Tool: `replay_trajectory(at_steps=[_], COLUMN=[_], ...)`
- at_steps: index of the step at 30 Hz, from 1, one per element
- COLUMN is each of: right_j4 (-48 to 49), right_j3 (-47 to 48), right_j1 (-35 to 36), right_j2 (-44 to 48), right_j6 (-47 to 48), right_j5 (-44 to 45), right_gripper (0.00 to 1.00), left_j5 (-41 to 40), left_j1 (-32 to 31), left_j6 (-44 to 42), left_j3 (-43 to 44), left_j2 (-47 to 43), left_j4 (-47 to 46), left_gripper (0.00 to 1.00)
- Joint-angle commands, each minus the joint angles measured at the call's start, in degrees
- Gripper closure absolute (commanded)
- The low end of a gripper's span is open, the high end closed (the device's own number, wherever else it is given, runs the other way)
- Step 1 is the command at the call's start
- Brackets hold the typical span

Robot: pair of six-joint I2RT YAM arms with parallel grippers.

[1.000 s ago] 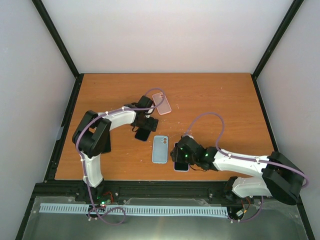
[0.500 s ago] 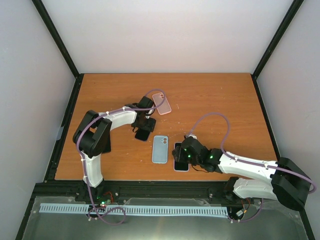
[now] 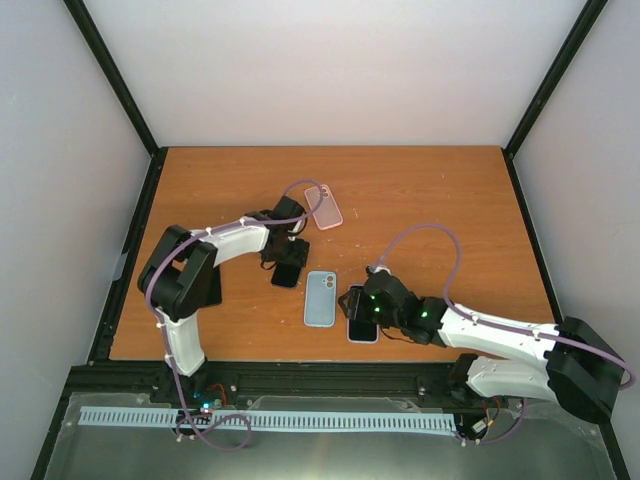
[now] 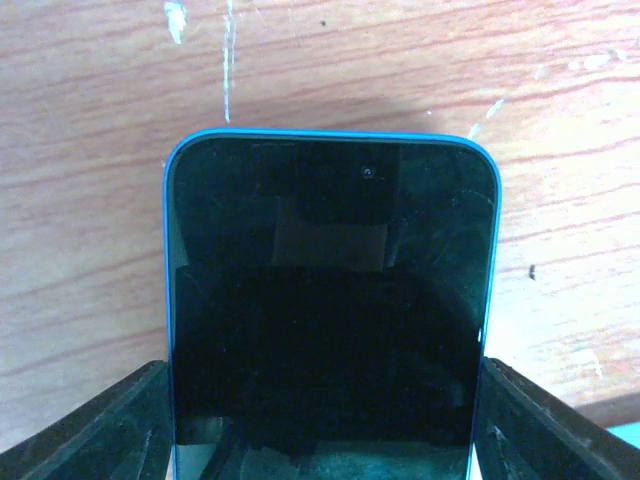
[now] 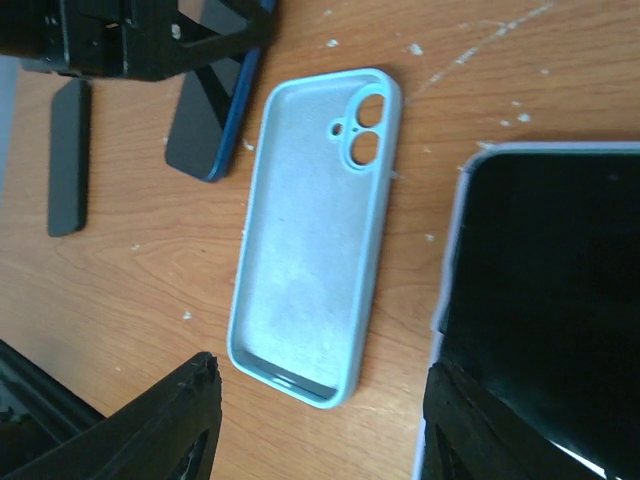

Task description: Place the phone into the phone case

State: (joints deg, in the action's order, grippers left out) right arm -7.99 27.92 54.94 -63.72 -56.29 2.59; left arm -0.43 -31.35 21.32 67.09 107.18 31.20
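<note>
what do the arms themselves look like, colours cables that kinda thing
The left arm and right arm are white tubular links joined by bulky black housings. A purple cable loops along each. Small green lights glow near the right wrist. The left end effector and right end effector are black, with two blocky wedge-shaped fingers.

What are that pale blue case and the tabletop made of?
The pale blue case looks like soft silicone or rubbery plastic: matte, no glare, a rounded moulded rim and a faintly mottled lining. The tabletop looks like wood or wood-grain laminate: orange-brown, with streaky grain and pale scuffs. Which of the two, I cannot tell.
</note>
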Motion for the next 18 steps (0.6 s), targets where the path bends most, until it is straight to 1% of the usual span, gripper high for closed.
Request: replay_trajectory(at_steps=[1,8,12,18], right_j4=[6.0,12.5,16.2,17.2], right_j3=[2.6,5.9,8.0,10.9], right_j1=[0.2,1.6,1.6,1.7], right_j2=[-2.9,-9.7,-14.1,-18.5], right_j6=[0.6,0.6,0.1,-0.1], right_j5=[-1.4,-1.6,-3.2,-3.3], right_gripper=[0.46,0.51,0.52,0.54], left_j5=[2.2,10.0,14.9,19.6], left_j1=[-0.4,-0.4,-0.4,-0.4], left_j6=[4.6,8.4,10.9,13.1], left_j3=[-0.2,-4.0,-6.5,-9.1], left_j2=[-4.2,-11.6,-14.8,-18.1], left_j4=[-0.1,-3.7,-6.7,-10.0], left_gripper=[0.39,0.39,0.40,0.40])
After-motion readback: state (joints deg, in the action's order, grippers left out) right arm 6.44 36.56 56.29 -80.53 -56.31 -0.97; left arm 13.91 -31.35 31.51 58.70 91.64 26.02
